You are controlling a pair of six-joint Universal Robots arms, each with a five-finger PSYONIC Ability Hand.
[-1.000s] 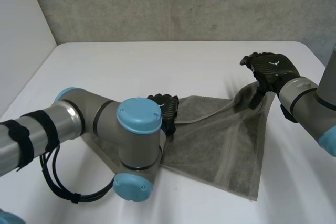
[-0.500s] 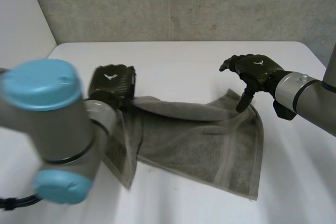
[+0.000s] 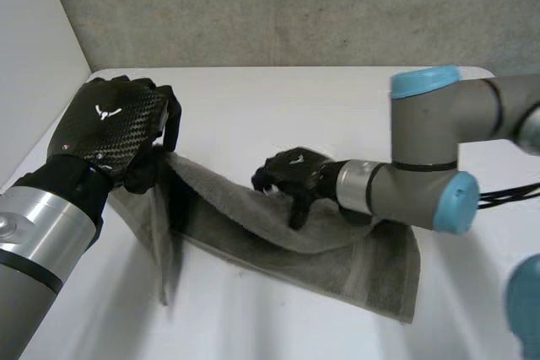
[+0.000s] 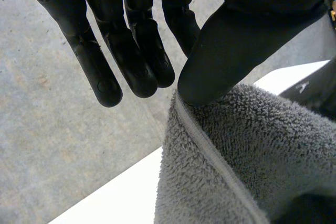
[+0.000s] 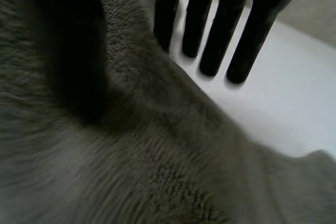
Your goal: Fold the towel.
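A grey towel (image 3: pixel 337 250) lies crumpled across the middle of the white table (image 3: pixel 278 99). My left hand (image 3: pixel 110 124) is raised at the towel's left end. In the left wrist view its thumb (image 4: pixel 236 51) pinches the hemmed edge of the towel (image 4: pixel 236 150) and its fingers are straight. Cloth hangs from that hand down to the table. My right hand (image 3: pixel 291 176) is at the middle of the towel's far edge. In the right wrist view the towel (image 5: pixel 131 156) passes between its thumb and its straight fingers (image 5: pixel 220 30), which reach past the edge over the table.
My right forearm and elbow (image 3: pixel 426 149) stretch over the towel's right part. A grey concrete wall (image 3: pixel 295 6) stands behind the table and a white wall (image 3: pixel 34 56) at its left. Bare table lies beyond and in front of the towel.
My left hand has risen and moved left with the towel's edge. My right hand has swung left, coming down at the towel's middle, so the cloth now bunches between both hands.
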